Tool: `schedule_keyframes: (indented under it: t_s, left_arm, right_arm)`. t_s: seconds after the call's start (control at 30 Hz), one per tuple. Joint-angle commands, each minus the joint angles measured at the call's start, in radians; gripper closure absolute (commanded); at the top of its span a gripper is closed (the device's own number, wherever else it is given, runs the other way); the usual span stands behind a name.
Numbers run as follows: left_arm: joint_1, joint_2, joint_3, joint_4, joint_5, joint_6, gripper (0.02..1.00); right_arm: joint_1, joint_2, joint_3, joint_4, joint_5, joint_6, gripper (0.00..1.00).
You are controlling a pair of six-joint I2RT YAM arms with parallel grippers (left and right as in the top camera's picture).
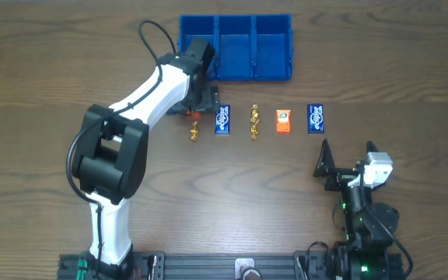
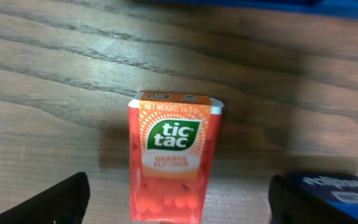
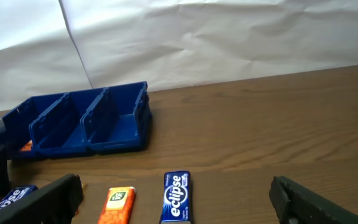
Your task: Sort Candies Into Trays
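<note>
An orange mint box [image 2: 173, 158] lies flat on the wooden table, centred between the wide-apart fingers of my left gripper [image 2: 176, 208], which is open and low over it. From above, that gripper [image 1: 197, 105] sits just in front of the blue three-compartment tray [image 1: 236, 76], with a sliver of the box [image 1: 187, 113] showing beside it. A row of candies lies to its right: a gold candy [image 1: 194, 132], a blue gum pack [image 1: 223, 119], gold candies [image 1: 255, 120], a second orange box [image 1: 283, 121] and another blue pack [image 1: 316, 118]. My right gripper [image 1: 347, 154] stands open near its base, holding nothing.
In the right wrist view the blue tray [image 3: 82, 121] stands at the far side, with the orange box [image 3: 117, 204] and a blue pack [image 3: 177, 196] in front. A blue pack's corner [image 2: 340, 193] lies close beside my left gripper. Bare wood surrounds the row.
</note>
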Motion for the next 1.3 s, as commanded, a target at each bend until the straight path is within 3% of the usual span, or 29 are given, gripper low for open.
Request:
schedule_keyframes:
  t_s: [0.03, 0.3, 0.4, 0.67, 0.83, 1.0, 1.3]
  left_arm:
    - [0.008, 0.037, 0.01, -0.001, 0.006, 0.018, 0.159]
    - [0.013, 0.04, 0.01, 0.001, 0.006, 0.017, 0.606]
    - [0.013, 0.04, 0.01, 0.001, 0.007, 0.017, 0.687]
    - [0.001, -0.064, 0.011, 0.0, 0.008, -0.002, 0.706]
    - [-0.027, -0.253, 0.06, -0.001, -0.094, -0.036, 0.689]
    - [-0.029, -0.253, 0.295, -0.048, -0.143, -0.021, 0.684]
    - [0.017, 0.035, 0.761, -0.259, -0.123, 0.031, 0.682]
  right_arm:
    - [0.0, -0.007, 0.001, -0.01, -0.002, 0.006, 0.003]
    - [0.0, -0.007, 0.001, -0.01, -0.002, 0.006, 0.003]
    - [0.0, -0.007, 0.001, -0.01, -0.002, 0.006, 0.003]
    - [0.0, -0.007, 0.001, -0.01, -0.002, 0.006, 0.003]
    - [0.0, -0.007, 0.001, -0.01, -0.002, 0.006, 0.003]
    - [0.0, -0.007, 0.001, -0.01, -0.002, 0.006, 0.003]
    - [0.0, -0.007, 0.001, -0.01, -0.002, 0.006, 0.003]
